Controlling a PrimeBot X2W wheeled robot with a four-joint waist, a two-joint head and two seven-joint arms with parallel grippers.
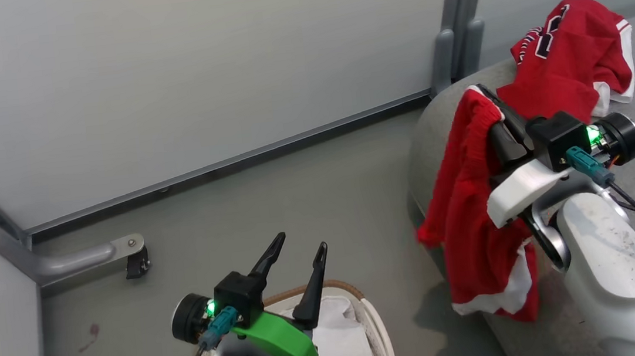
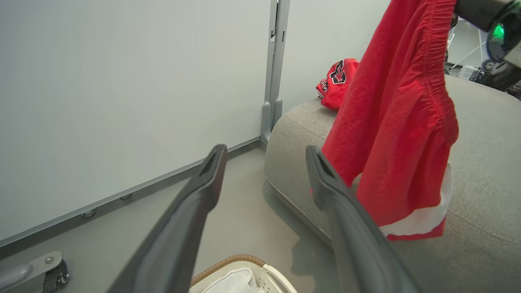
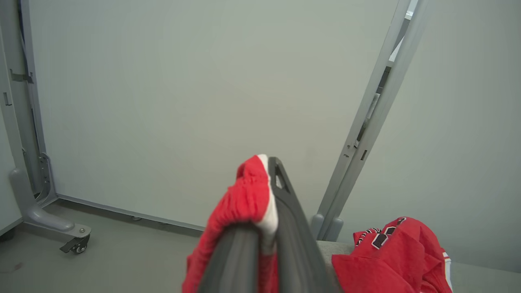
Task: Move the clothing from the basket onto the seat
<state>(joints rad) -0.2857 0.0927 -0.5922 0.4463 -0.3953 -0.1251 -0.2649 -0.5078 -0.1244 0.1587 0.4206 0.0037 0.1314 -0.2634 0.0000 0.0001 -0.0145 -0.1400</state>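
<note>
The seat lies beneath the right pincer, with a jersey heaped just past its tips. The basket sits under the left pincer, showing its white liner; whether clothing lies deeper inside is hard to tell. The shorts hang from the right pincer, pinched at the waistband, beside the seat's rounded edge. The left pincer stands spread and empty. Released here, the shorts would likely slide off, since most of the cloth hangs outside that edge.
</note>
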